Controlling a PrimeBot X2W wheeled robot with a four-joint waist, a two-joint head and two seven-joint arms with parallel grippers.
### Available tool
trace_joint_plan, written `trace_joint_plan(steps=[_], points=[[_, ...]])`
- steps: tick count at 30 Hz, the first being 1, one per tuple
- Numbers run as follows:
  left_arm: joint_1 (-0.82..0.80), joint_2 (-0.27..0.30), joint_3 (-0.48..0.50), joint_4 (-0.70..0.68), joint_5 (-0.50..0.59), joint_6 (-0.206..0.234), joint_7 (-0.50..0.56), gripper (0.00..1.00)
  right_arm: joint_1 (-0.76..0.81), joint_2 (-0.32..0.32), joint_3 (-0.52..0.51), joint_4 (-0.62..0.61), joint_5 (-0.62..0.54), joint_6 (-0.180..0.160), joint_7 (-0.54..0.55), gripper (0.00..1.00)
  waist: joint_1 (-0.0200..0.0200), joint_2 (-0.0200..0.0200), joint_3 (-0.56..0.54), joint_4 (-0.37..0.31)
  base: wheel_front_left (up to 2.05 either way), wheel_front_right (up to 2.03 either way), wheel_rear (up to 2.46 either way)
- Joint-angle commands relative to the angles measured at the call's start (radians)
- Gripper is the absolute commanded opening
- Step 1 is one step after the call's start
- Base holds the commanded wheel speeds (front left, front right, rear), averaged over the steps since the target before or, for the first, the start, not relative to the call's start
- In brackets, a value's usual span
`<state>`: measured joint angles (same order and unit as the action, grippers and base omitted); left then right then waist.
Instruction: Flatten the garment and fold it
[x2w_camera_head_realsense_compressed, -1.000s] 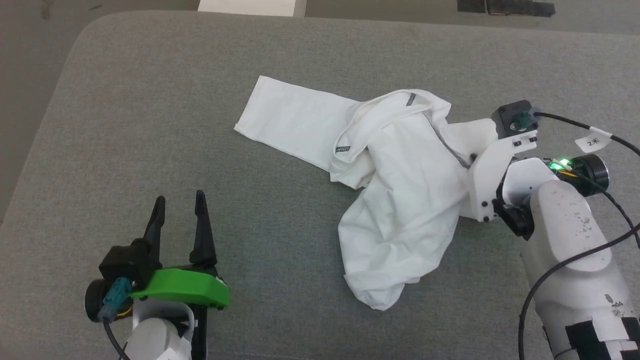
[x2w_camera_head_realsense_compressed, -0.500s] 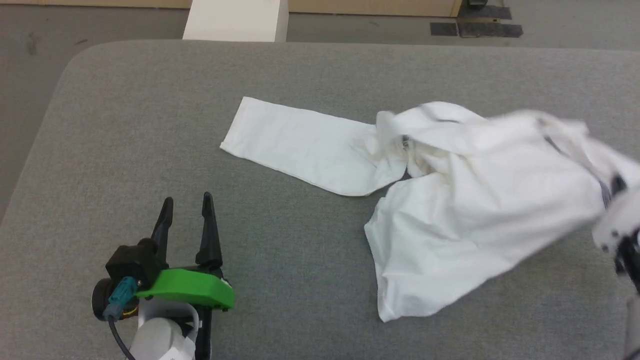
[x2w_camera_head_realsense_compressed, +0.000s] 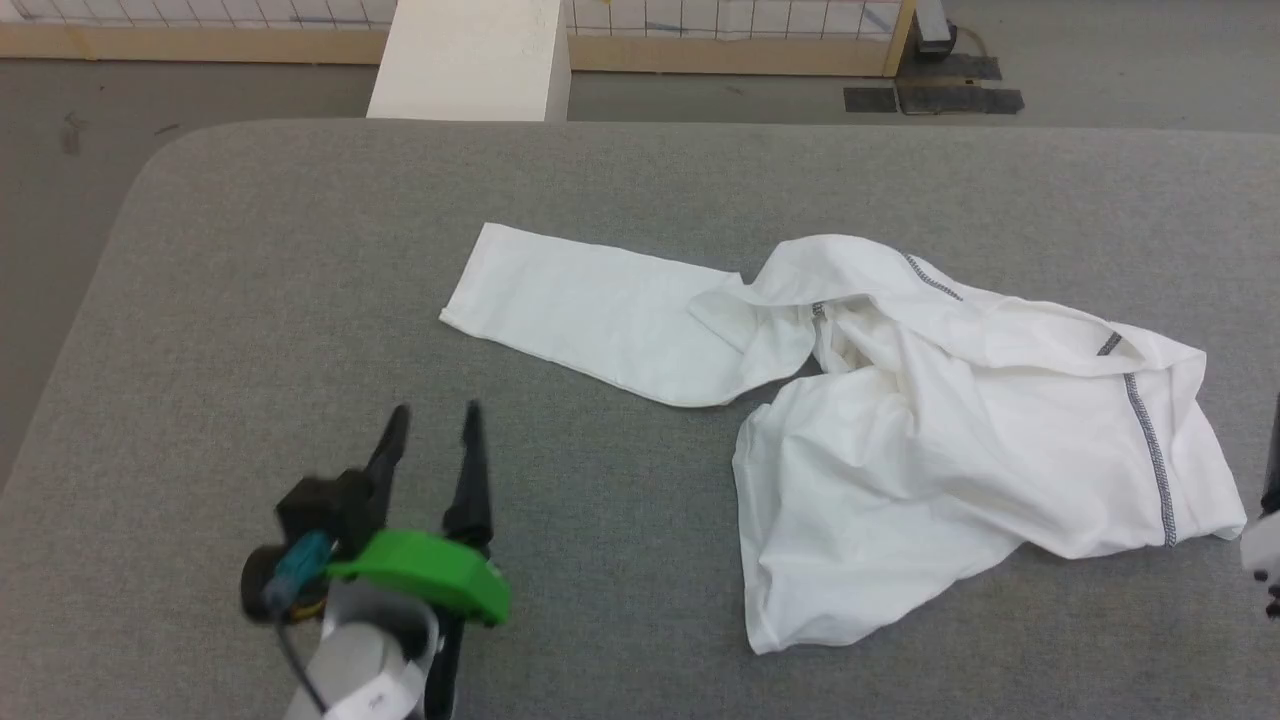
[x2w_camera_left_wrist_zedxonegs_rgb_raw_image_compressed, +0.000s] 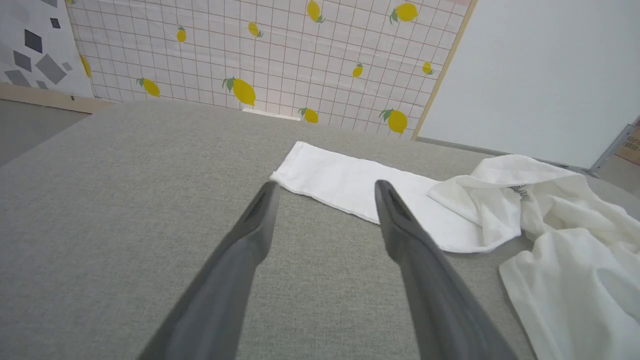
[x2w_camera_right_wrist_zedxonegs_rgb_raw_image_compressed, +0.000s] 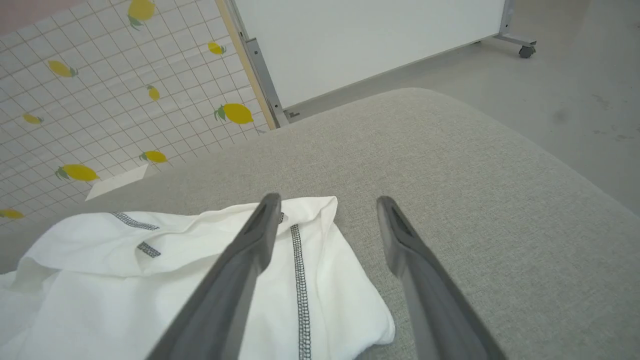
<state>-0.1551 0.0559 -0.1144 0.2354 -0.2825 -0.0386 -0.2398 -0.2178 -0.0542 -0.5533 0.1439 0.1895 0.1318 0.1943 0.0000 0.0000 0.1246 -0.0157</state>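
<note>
Garment (x2w_camera_head_realsense_compressed: 900, 430) is lying crumpled on the grey tabletop (x2w_camera_head_realsense_compressed: 300, 300), one sleeve stretching out; left hand (x2w_camera_head_realsense_compressed: 435, 408) and right hand (x2w_camera_right_wrist_zedxonegs_rgb_raw_image_compressed: 327, 199) are both gaping wide, holding nothing.

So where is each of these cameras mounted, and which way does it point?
Head view: on the robot's head, looking forward and down at the table and the garment; the left end effector shows lower left.
Left wrist view: on the left wrist, looking along the open left end effector towards the garment's sleeve and a lemon-print wall.
Right wrist view: on the right wrist, looking along the open right end effector over the garment's stitched edge.
Shared: all three see the garment; both wrist views see the lemon-print wall.
</note>
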Motion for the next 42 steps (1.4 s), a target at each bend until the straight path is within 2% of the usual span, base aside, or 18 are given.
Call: trace_joint_plan(steps=[1,6,11,17,23,28,29,34,38,42], points=[[-0.058,-0.004,-0.016,0.017,0.001,-0.011,0.024,1.00,0.038,0.003,0.006,-0.012,0.020,-0.001,-0.011,1.00,0.0000,0.0000,-0.007,-0.007,0.00,0.00,0.00],[-0.252,-0.003,-0.095,0.130,0.011,-0.042,0.185,1.00,0.087,0.004,0.039,-0.035,0.066,-0.001,-0.018,1.00,0.0000,0.0000,0.010,-0.042,0.00,0.00,0.00],[-0.465,-0.004,-0.198,0.292,0.010,-0.070,0.415,1.00,0.091,0.004,0.089,-0.029,0.097,-0.001,-0.020,1.00,0.0000,0.0000,0.065,-0.099,0.00,0.00,0.00],[-0.599,0.010,-0.353,0.457,0.026,-0.090,0.679,1.00,0.078,0.004,0.122,0.005,0.130,-0.001,-0.046,1.00,0.0000,0.0000,0.134,-0.170,0.00,0.00,0.00],[-0.625,0.049,-0.479,0.487,-0.035,-0.092,0.705,1.00,0.075,0.004,0.118,0.042,0.139,-0.001,-0.076,1.00,0.0000,0.0000,0.171,-0.201,0.00,0.00,0.00],[-0.634,0.079,-0.497,0.526,-0.051,-0.090,0.659,1.00,0.069,0.004,0.118,0.057,0.137,-0.001,-0.090,1.00,0.0000,0.0000,0.176,-0.203,0.00,0.00,0.00],[-0.637,0.081,-0.498,0.533,-0.046,-0.087,0.640,0.00,0.066,0.004,0.119,0.058,0.136,-0.001,-0.092,1.00,0.0000,0.0000,0.176,-0.199,0.00,0.00,0.00],[-0.642,0.065,-0.465,0.555,-0.089,-0.083,0.562,0.00,0.060,0.004,0.127,0.063,0.130,-0.001,-0.094,1.00,0.0000,0.0000,0.162,-0.161,0.00,0.00,0.00],[-0.648,0.080,-0.361,0.532,-0.158,-0.040,0.434,0.00,0.063,0.004,0.127,0.066,0.119,-0.001,-0.091,1.00,0.0000,0.0000,0.129,-0.117,0.00,0.00,0.00],[-0.621,0.144,-0.240,0.501,-0.221,0.023,0.327,0.00,0.069,0.004,0.129,0.064,0.104,-0.001,-0.079,1.00,0.0000,0.0000,0.088,-0.072,0.00,0.00,0.00]])
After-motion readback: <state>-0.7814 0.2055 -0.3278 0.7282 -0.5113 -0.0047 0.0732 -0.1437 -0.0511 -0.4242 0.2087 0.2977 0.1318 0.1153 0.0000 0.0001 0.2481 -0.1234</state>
